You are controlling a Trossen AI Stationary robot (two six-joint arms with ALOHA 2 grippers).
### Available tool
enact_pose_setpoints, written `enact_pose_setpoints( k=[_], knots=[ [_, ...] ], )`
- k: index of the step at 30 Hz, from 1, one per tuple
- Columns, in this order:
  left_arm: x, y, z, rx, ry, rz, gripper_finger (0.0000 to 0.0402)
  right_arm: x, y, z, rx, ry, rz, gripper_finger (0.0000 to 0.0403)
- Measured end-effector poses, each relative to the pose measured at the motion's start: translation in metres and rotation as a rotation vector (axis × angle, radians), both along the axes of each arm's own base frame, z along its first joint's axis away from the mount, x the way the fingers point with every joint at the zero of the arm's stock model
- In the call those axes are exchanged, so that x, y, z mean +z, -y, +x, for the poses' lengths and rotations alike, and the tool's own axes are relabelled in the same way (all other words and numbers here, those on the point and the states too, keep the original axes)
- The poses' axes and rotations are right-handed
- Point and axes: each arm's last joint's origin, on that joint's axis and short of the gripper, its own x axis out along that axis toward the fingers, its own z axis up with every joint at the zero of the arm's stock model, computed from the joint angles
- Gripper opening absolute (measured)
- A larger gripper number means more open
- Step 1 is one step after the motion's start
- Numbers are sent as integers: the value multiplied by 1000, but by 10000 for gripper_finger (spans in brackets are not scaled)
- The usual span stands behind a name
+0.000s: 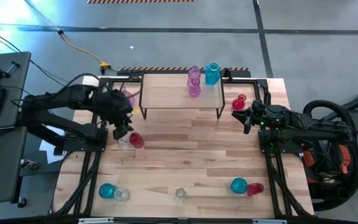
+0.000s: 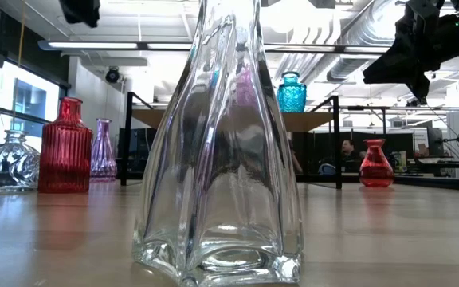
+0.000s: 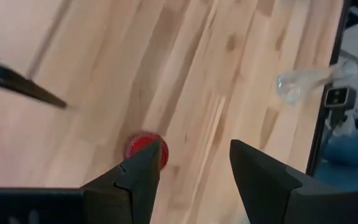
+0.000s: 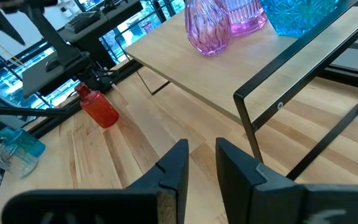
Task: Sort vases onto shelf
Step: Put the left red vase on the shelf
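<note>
The shelf (image 1: pixel 166 96) stands at the table's far side and carries two pink-purple vases (image 1: pixel 194 82) and a teal vase (image 1: pixel 212 73). My left gripper (image 1: pixel 122 129) is open and hovers over a red ribbed vase (image 1: pixel 137 140) standing next to a clear bulbous vase (image 1: pixel 123 142). In the left wrist view the red vase's mouth (image 3: pixel 143 147) shows beside one finger. The low view puts this gripper (image 2: pixel 80 9) well above the red vase (image 2: pixel 64 147). My right gripper (image 4: pixel 201 167) is open by a narrow gap, empty, near the shelf's right leg and a red vase (image 1: pixel 239 101).
Another pink vase (image 1: pixel 128 96) stands left of the shelf. Along the near edge stand a teal vase (image 1: pixel 107 190), a clear one (image 1: pixel 121 194), a tall clear vase (image 1: pixel 179 194), a teal one (image 1: pixel 238 185) and a red one (image 1: pixel 255 188). Bare planks lie mid-table.
</note>
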Motion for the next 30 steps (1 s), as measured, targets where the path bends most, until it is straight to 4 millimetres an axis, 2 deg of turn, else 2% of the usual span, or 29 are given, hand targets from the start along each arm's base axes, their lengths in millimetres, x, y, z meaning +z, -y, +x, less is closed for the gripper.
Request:
enact_pose_setpoints(
  k=[5,15,30],
  knots=[
    [-24,5,3,-36,-90,-34,184,0,0,0,0,0,0,62],
    [-61,19,4,-118,-181,71,184,0,0,0,0,-3,-1,62],
    [-89,21,16,-110,-211,67,184,-4,0,-1,1,-44,3,62]
  ],
)
